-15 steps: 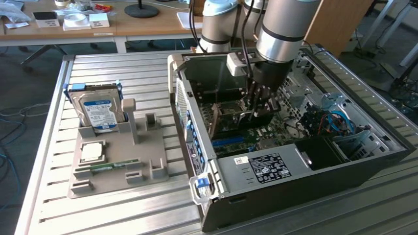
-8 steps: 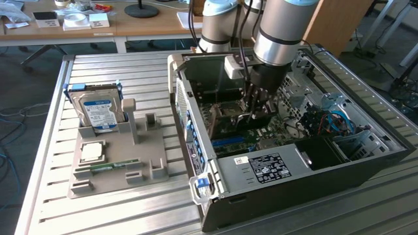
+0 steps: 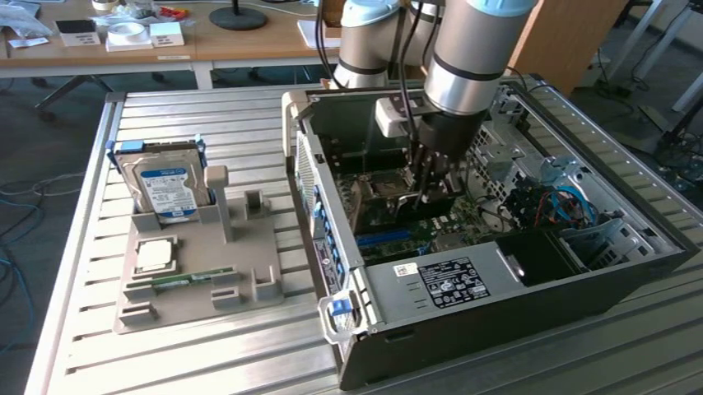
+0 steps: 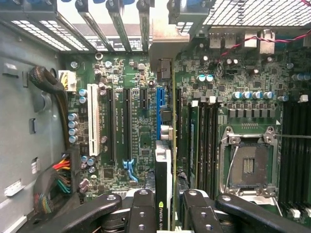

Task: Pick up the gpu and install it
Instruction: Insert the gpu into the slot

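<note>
My gripper reaches down into the open computer case, over the motherboard. In the wrist view the gripper is shut on the gpu, a thin dark card seen edge-on between the black fingers. The card runs lengthwise over the green motherboard, alongside the blue slot. Its metal end bracket lies toward the case's rear slot openings. I cannot tell whether the card's edge touches the slot.
Left of the case, a grey holder carries a silver hard drive, a processor chip and a green memory stick. Inside the case are a white slot, an empty processor socket, memory slots and bundled cables.
</note>
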`<state>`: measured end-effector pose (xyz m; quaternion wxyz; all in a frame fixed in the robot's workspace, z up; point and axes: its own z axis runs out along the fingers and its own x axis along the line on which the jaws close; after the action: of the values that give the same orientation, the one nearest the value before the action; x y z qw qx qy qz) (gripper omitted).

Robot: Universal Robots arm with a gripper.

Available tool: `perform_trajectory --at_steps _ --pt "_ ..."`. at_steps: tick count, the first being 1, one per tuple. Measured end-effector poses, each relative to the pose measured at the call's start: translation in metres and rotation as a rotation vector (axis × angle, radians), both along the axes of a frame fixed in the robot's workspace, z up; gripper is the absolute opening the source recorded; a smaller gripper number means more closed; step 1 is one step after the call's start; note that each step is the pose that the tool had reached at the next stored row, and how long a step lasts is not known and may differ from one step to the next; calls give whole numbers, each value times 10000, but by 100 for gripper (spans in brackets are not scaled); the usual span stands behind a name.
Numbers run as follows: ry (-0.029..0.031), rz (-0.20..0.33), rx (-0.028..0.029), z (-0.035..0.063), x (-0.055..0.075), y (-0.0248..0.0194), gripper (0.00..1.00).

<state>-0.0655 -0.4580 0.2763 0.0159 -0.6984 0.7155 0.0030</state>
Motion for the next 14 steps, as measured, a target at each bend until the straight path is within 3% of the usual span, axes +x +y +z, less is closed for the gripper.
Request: perform_trajectory --at_steps 14 --pt "0 0 -1 -32 -78 -18 27"
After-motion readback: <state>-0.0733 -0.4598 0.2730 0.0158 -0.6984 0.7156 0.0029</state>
